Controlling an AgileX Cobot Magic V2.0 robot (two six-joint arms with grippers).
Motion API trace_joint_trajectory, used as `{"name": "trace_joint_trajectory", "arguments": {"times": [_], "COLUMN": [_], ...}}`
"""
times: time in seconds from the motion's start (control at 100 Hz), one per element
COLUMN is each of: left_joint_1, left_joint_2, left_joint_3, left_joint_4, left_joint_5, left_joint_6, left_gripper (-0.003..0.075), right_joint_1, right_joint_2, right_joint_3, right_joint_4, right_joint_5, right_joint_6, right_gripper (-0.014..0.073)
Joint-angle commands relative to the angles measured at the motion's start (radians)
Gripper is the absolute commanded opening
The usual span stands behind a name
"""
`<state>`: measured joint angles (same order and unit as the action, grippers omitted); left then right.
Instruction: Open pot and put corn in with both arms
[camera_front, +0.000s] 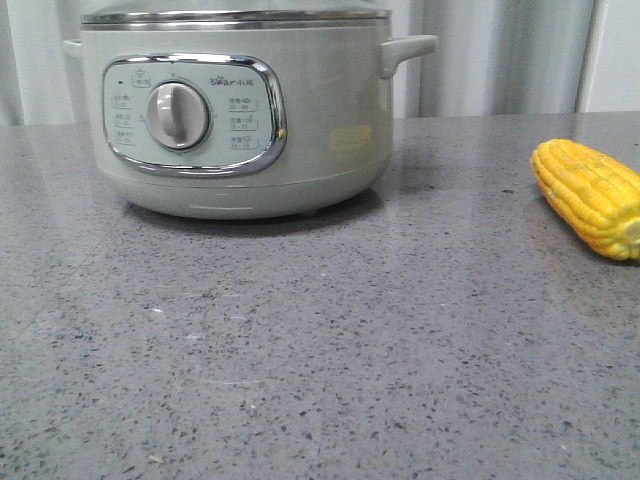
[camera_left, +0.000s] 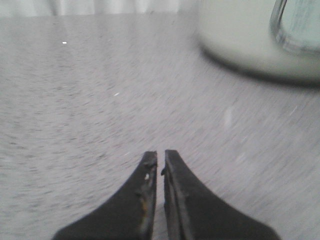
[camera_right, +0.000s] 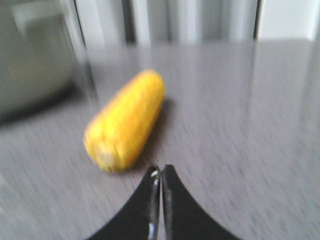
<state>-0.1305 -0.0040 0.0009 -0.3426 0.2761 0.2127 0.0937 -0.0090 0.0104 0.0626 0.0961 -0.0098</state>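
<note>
The pale sage-green pot (camera_front: 300, 130) stands at the back left of the grey table, lid on, its chrome-framed panel and round dial (camera_front: 178, 115) facing me. The yellow corn (camera_front: 590, 196) lies on the table at the right edge. Neither gripper shows in the front view. In the left wrist view my left gripper (camera_left: 160, 156) is shut and empty over bare table, with the pot (camera_left: 250, 35) ahead of it. In the right wrist view my right gripper (camera_right: 161, 170) is shut and empty, just short of the corn (camera_right: 125, 122), with the pot (camera_right: 30, 55) blurred beyond.
The grey speckled table (camera_front: 320, 350) stretches in front of the pot. White curtains (camera_front: 500, 50) hang behind the table's back edge. The pot's side handle (camera_front: 405, 50) sticks out toward the corn's side.
</note>
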Motion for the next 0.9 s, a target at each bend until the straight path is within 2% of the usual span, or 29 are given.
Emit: {"name": "trace_joint_trajectory", "arguments": {"times": [0.0,0.07,0.13,0.25,0.31,0.39,0.46,0.56,0.61,0.65,0.68,0.73,0.8,0.85,0.89], "left_joint_1": [0.002,0.002,0.002,0.002,0.0,0.0,0.0,0.0,0.0,0.0,0.0,0.0,0.0,0.0,-0.002], "left_joint_2": [-0.034,-0.034,-0.034,-0.034,-0.034,-0.03,0.003,0.1,0.167,0.228,0.27,0.341,0.435,0.497,0.547], "left_joint_3": [0.008,0.006,0.006,0.004,-0.013,-0.065,-0.133,-0.244,-0.293,-0.334,-0.36,-0.406,-0.471,-0.516,-0.553], "left_joint_4": [-0.328,-0.546,-0.662,-0.761,-0.712,-0.581,-0.435,-0.27,-0.229,-0.213,-0.211,-0.211,-0.211,-0.213,-0.213], "left_joint_5": [-0.146,-0.231,-0.285,-0.329,-0.329,-0.299,-0.27,-0.215,-0.185,-0.164,-0.156,-0.153,-0.153,-0.153,-0.152], "left_joint_6": [-0.009,-0.009,-0.009,-0.009,0.012,0.085,0.14,0.142,0.142,0.142,0.156,0.181,0.22,0.249,0.265], "left_gripper": [-0.002,-0.002,-0.002,-0.002,-0.002,-0.002,-0.002,-0.0004,0.0041,0.0112,0.0176,0.0328,0.0485,0.0536,0.0542], "right_joint_1": [-0.004,-0.004,-0.004,-0.004,-0.004,-0.004,-0.004,-0.004,-0.004,-0.004,-0.004,-0.004,-0.004,-0.004,-0.004], "right_joint_2": [-0.021,-0.021,-0.021,-0.021,-0.021,-0.006,0.032,0.14,0.202,0.249,0.295,0.357,0.427,0.471,0.506], "right_joint_3": [0.02,0.02,0.02,0.004,-0.028,-0.107,-0.189,-0.306,-0.363,-0.409,-0.439,-0.49,-0.556,-0.595,-0.625], "right_joint_4": [0.145,0.188,0.187,0.233,0.295,0.283,0.226,0.108,0.063,0.042,0.031,0.022,0.017,0.015,0.015], "right_joint_5": [-0.199,-0.229,-0.229,-0.234,-0.232,-0.185,-0.104,0.028,0.081,0.114,0.131,0.156,0.174,0.174,0.174], "right_joint_6": [-0.005,-0.005,-0.005,-0.002,-0.002,-0.002,-0.017,-0.019,-0.019,-0.019,-0.019,-0.019,-0.019,-0.019,-0.019], "right_gripper": [-0.0069,-0.0069,-0.0069,-0.0066,-0.0066,-0.0066,-0.0066,-0.0057,-0.0027,0.0017,0.0055,0.0136,0.0268,0.0355,0.0418]}}
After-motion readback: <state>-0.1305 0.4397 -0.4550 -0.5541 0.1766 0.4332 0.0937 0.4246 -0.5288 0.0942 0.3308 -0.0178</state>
